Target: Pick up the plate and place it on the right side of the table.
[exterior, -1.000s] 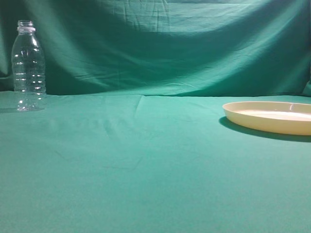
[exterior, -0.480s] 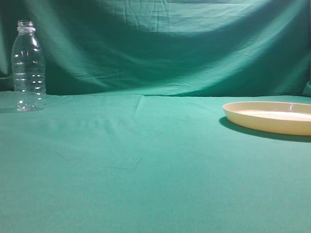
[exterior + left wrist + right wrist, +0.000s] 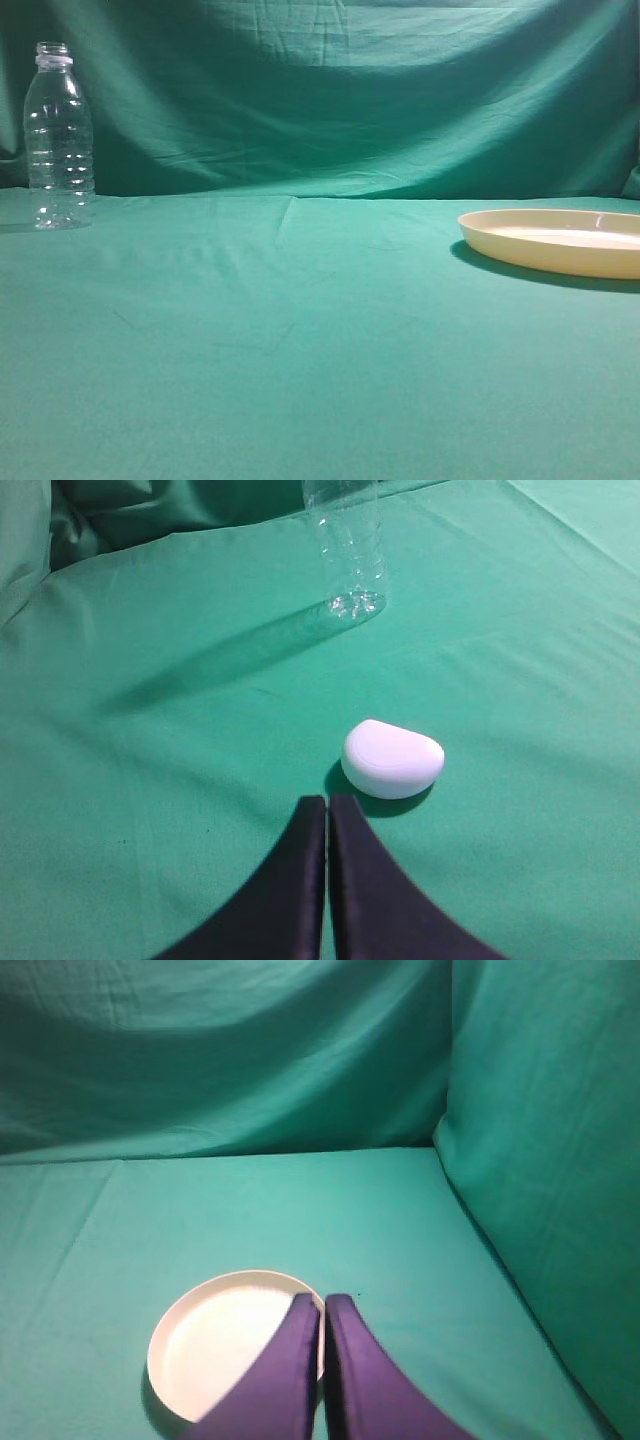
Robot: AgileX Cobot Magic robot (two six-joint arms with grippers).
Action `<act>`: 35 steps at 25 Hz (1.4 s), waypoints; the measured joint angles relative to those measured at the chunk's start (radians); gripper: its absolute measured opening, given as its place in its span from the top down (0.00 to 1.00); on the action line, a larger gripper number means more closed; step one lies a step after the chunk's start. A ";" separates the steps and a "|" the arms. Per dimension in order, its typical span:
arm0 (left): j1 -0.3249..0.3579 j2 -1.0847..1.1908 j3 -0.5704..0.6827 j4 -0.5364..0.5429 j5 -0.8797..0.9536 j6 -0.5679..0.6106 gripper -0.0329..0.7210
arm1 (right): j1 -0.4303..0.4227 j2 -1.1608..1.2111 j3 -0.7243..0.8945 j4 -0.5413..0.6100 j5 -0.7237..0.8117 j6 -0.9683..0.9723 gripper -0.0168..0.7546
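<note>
Right gripper [image 3: 324, 1305] pressed shut, dark fingers meeting along a thin seam, nothing caught between them. Poised above the plate [image 3: 225, 1345], fingertips overlapping its far-right rim in the right wrist view; contact or a gap between them impossible to judge. Angled down and forward toward the table [image 3: 250, 1210], with the green backdrop [image 3: 220, 1050] rising behind and a fold of the same cloth hanging to the right.

Left gripper [image 3: 327, 805] likewise closed tight and empty, black fingers joined tip to tip. Tilted down over the cloth, tips just short of a small white rounded object [image 3: 392, 758] lying on the table [image 3: 150, 780]. Beyond it, the lower half of a clear plastic bottle [image 3: 347, 550] standing upright, its long shadow thrown to the left.

Neither arm visible from the exterior camera. Plate [image 3: 556, 241], pale cream-yellow and shallow, lying flat at the right edge of the table [image 3: 300, 340], partly cut off by the frame, a dark shadow beneath its near rim. Clear plastic bottle [image 3: 58, 138] upright at the far left, well apart from the plate, wrinkled green backdrop [image 3: 350, 90] behind both.
</note>
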 joint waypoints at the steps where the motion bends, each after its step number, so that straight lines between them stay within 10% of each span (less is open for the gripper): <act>1: 0.000 0.000 0.000 0.000 0.000 0.000 0.96 | 0.000 -0.031 0.005 0.000 0.002 -0.002 0.98; 14: 0.000 0.000 0.000 0.000 0.000 0.000 0.96 | 0.000 -0.123 0.046 0.022 -0.053 -0.027 0.98; 35: 0.000 0.000 0.000 0.000 0.000 0.000 0.96 | 0.000 -0.323 0.804 0.035 -0.478 -0.132 0.98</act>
